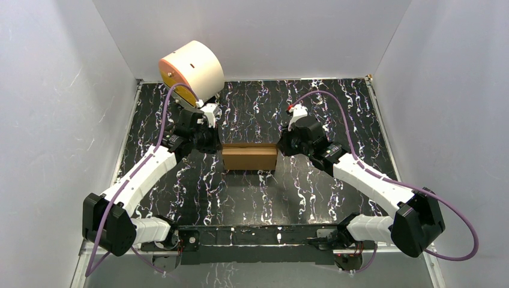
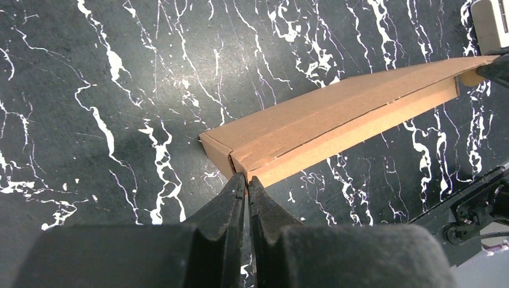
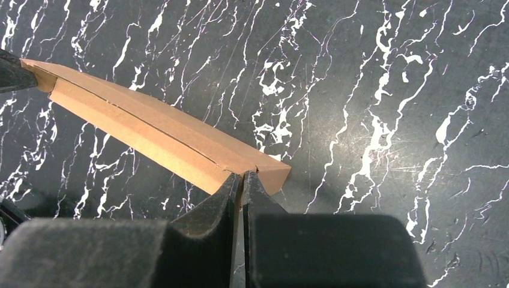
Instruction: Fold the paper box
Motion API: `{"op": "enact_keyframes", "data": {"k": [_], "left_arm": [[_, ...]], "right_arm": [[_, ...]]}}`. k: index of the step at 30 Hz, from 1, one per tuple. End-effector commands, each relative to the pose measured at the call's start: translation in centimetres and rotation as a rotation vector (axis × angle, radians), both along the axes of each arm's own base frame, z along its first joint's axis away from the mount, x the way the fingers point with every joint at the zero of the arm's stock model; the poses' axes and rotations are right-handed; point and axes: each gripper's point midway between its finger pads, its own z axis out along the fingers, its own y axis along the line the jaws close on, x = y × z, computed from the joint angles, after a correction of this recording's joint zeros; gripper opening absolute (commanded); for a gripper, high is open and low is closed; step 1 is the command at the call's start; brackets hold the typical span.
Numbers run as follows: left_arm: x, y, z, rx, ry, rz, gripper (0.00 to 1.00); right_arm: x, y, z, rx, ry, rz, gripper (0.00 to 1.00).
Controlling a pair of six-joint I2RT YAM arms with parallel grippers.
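The paper box (image 1: 249, 157) is a folded-up brown cardboard shape held over the black marbled mat (image 1: 336, 114) midway between the arms. My left gripper (image 1: 219, 149) is at its left end. In the left wrist view the gripper (image 2: 246, 178) is pressed together on the near corner of the box (image 2: 336, 117), a sliver of cardboard showing between the tips. My right gripper (image 1: 280, 148) is at the right end. In the right wrist view that gripper (image 3: 241, 175) is pinched on the end edge of the box (image 3: 150, 129). The box's long top flap lies folded down.
A cream cylinder with an orange face (image 1: 191, 69) sits at the back left, just behind the left wrist. White walls enclose the mat on three sides. Purple cables (image 1: 336, 99) arc over both arms.
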Motion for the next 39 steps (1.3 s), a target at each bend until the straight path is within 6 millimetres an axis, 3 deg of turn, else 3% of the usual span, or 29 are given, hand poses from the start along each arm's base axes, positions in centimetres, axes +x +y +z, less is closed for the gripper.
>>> {"op": "enact_keyframes", "data": {"k": [1,27,39], "left_arm": [[0.5,0.3,1.5,0.015,-0.039,0.006,0.03],[-1.0,-1.2,2.2,-0.067,0.001,-0.037,0.00],[-1.2,-1.1,1.8,-0.062,0.010,-0.036,0.00]], "right_arm": [[0.6,1.5,2.9,0.092,-0.034,0.013,0.13],[1.9,0.3,2.3,0.085,0.003,-0.137,0.11],[1.6,0.0,0.7,0.058,0.012,-0.135,0.09]]}}
